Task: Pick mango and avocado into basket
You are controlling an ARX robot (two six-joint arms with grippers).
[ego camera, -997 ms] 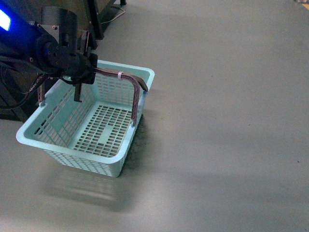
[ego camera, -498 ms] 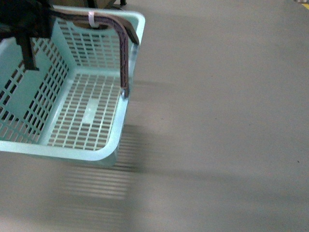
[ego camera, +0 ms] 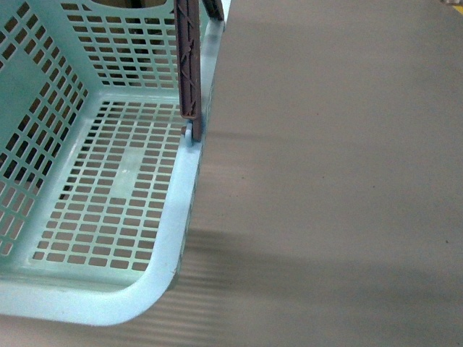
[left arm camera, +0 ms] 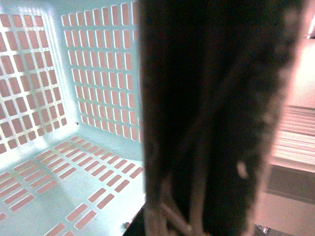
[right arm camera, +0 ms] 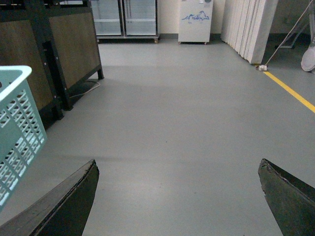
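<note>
grey concrete floor [ego camera: 333, 181], dark cabinets behind. light teal slotted plastic basket [ego camera: 181, 217] empty, grey-brown swing handle [ego camera: 189, 58] upright. mango, avocado in no view. right gripper [right arm camera: 177, 196] jaws spread, holding nothing. left gripper: holding basket by handle, dark handle blocks wrist view. likely best: keep basket level, locate fruit first.

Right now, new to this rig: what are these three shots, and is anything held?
It is a robot with two arms, each ending in a gripper. The front view, from a camera on its body, shows an empty teal basket hanging above grey floor. The left wrist camera looks into that basket; the dark bar filling it is the handle, so the left arm appears to hold it. The right wrist camera shows the right gripper open, holding nothing. No mango or avocado shows.
</note>
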